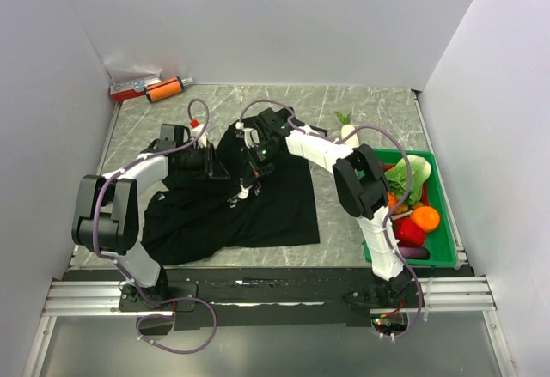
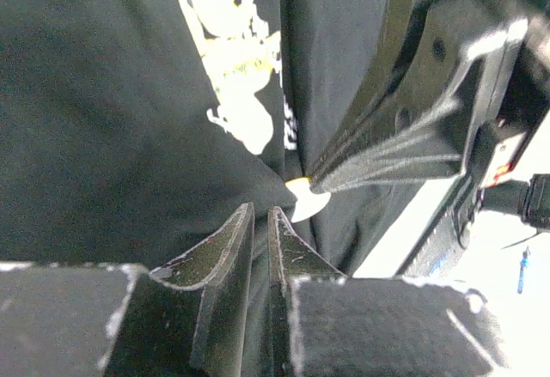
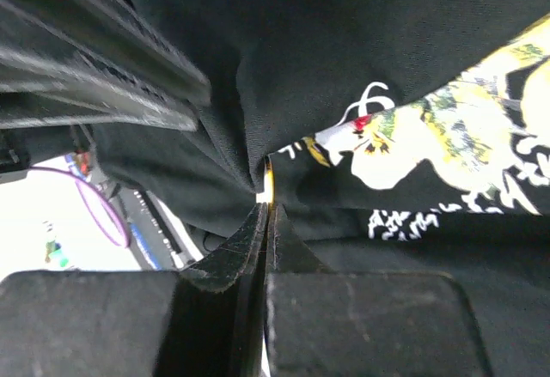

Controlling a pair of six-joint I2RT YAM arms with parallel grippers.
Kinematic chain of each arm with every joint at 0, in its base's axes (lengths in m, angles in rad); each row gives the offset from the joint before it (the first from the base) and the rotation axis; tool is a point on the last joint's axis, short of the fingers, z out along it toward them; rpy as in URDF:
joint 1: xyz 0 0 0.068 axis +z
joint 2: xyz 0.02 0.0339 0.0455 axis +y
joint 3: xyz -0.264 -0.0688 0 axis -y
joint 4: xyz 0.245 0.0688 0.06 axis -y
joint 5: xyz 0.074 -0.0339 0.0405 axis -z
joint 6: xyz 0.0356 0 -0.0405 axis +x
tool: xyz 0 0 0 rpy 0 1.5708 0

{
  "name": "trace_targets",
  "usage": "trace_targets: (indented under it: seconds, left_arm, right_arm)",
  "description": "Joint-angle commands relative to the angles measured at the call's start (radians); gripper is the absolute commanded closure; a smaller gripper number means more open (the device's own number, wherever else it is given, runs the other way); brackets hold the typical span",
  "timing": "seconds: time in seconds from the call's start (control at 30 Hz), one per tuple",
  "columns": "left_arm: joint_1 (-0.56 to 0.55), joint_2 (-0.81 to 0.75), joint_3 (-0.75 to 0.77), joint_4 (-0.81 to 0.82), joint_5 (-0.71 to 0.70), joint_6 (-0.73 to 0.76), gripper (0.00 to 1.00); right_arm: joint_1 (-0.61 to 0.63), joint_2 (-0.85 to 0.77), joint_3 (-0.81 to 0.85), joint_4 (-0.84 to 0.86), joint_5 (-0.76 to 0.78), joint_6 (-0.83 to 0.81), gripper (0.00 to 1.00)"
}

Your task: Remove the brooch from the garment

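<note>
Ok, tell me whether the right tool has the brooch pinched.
Yes, the left wrist view shows the right tool closed on the small yellowish brooch against the black garment.

Overhead, the light is bright and even, shadows soft on the table (image 1: 344, 119). At the wrists the background burns white, the brooch (image 2: 305, 198) glares pale, the shirt (image 2: 103, 136) sinks into black, near fingers (image 2: 223, 257) blur.

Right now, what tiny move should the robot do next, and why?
Probably the right end effector should ease the brooch away from the garment: it is shut on the brooch's edge, which sits against a bunched fold of cloth.
</note>
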Motion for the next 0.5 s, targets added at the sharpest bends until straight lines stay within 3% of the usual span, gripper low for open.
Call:
trace_targets:
  seconds: [0.0,0.07,0.2,0.47]
  left_arm:
    - [0.010,0.013,0.055,0.119,0.039,-0.052,0.81]
    - [0.010,0.034,0.066,0.160,0.050,-0.090,0.77]
    - [0.004,0.077,0.091,0.298,0.074,-0.160,0.72]
    - [-0.047,0.261,0.216,0.334,0.057,-0.216,0.71]
  right_arm:
    - [0.001,-0.079,-0.018,-0.002,0.092,-0.018,1.00]
    - [0.000,-0.114,-0.056,0.030,0.132,0.016,1.00]
    - [-0.009,-0.217,-0.254,0.312,0.224,0.120,1.00]
    - [-0.011,-0.225,-0.248,0.393,0.376,0.223,1.00]
